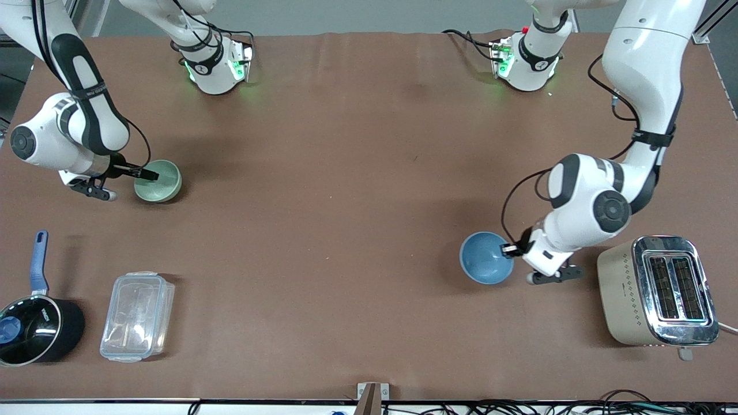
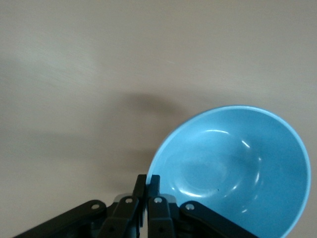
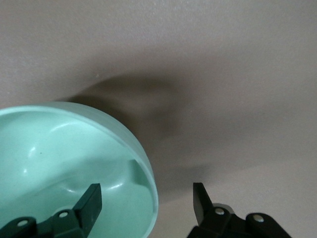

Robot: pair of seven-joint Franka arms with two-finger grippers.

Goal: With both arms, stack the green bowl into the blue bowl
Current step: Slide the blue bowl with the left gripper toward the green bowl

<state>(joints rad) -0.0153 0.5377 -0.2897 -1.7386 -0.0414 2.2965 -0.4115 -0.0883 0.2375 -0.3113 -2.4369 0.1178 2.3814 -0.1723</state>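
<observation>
Currently you are pinching the blue bowl (image 1: 486, 257) rim in the left tool (image 1: 509, 249) while the right tool (image 1: 151, 174), wide, is straddling the green bowl (image 1: 158, 181) rim, needing closure next.

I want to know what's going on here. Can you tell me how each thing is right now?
green bowl: upright on the table, empty, its rim between the fingers.
right hand: open, straddling the green bowl's rim.
blue bowl: tilted, empty, gripped at the rim.
left hand: shut on the blue bowl's rim.
black saucepan: upright, lid on.
clear plastic container: lid on.
toaster: upright, slots empty.
</observation>
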